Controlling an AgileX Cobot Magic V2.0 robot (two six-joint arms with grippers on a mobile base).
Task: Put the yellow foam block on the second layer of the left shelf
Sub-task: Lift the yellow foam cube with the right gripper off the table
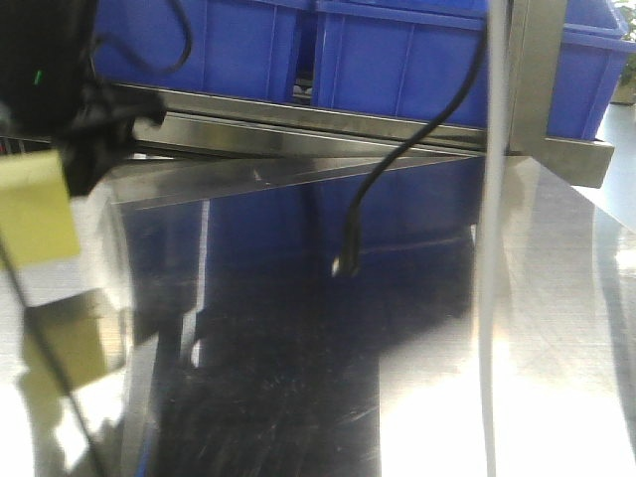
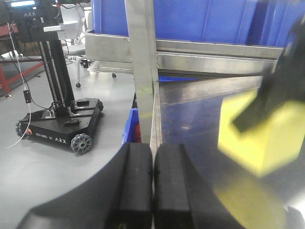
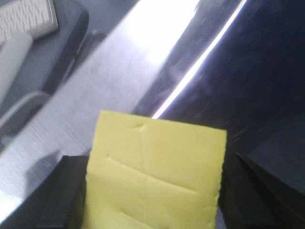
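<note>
While my right gripper (image 3: 155, 195) pinches the pale yellow cubic foam block (image 3: 155, 167) over the shiny steel shelf plate (image 1: 298, 338), I see it sitting upright with no clear long axis; my left gripper (image 2: 153, 160) is pressed together.

"ARX" printed on black wheeled base (image 2: 59, 126); "ARX" on black box (image 2: 28, 14).

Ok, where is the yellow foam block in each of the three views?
Front view: yellow foam block at far left edge, mid-height.
Left wrist view: the block right side, mid-height, a dark jaw crossing it.
Right wrist view: the block bottom centre, between the jaws.
Shared landmark: the shiny steel shelf surface.
</note>
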